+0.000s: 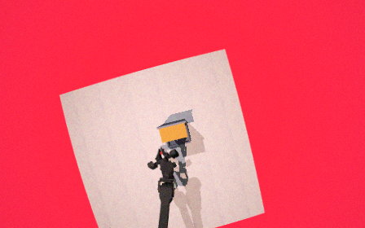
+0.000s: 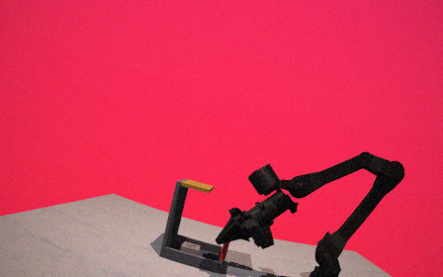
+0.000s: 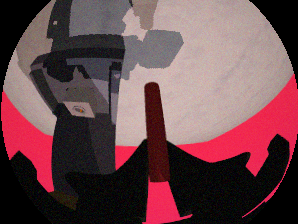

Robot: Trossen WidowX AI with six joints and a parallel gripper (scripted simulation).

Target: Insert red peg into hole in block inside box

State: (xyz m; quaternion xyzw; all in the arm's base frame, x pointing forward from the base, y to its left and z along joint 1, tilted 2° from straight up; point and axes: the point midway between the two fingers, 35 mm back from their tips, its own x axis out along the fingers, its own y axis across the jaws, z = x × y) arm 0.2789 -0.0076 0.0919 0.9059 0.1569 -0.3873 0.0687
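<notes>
The red peg (image 1: 161,153) (image 2: 224,251) (image 3: 156,130) is held nearly upright between the fingertips. My gripper (image 1: 160,151) (image 2: 223,241) (image 3: 153,142) is shut on its upper part, and the peg's lower end sticks out below the fingers. The grey box (image 2: 172,218) (image 3: 82,145) is just beyond the gripper; in the wrist view it lies left of the peg. The pale block (image 2: 190,245) (image 3: 89,107) with its hole shows on the box floor. The orange roof (image 1: 173,133) (image 2: 198,186) sticks out from the back wall, higher than the fingertips. The peg is outside, by the open front.
The box's low side wall (image 2: 194,257) runs forward along the floor beside the block. Shadows of the arm and box fall on the pale table (image 1: 115,122) (image 2: 65,232). In the exterior view the peg overlaps the box's front end, so the gap there is hard to judge.
</notes>
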